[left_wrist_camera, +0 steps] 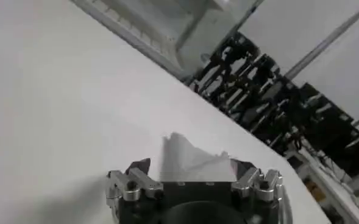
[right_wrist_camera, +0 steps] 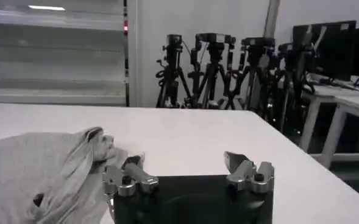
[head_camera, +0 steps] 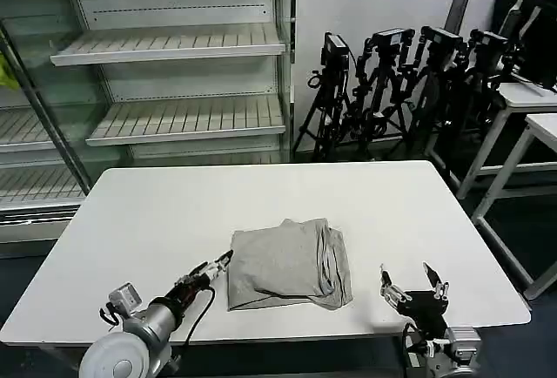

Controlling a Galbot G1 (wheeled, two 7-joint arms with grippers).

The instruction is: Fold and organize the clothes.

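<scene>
The light grey T-shirt lies folded into a compact, roughly square bundle on the white counter, nearer the front edge than the back edge and about midway between the two side edges. Its edge toward the right side of the counter is bunched into several rumpled layers; the top surface is fairly flat. In the right wrist view the same T-shirt shows as a low heap with loose folds. The left end effector is over the counter close to the front edge, its tips at the left edge of the bundle, touching or clear of the cloth; from here I cannot tell which. In the left wrist view the left end effector has its fingers spread, with the pale cloth showing between and beyond them, and nothing gripped. The right end effector stands near the front edge, to the right of the bundle and apart from it, fingers spread wide and empty; the right wrist view shows it likewise released, with bare counter between the fingers.
</scene>
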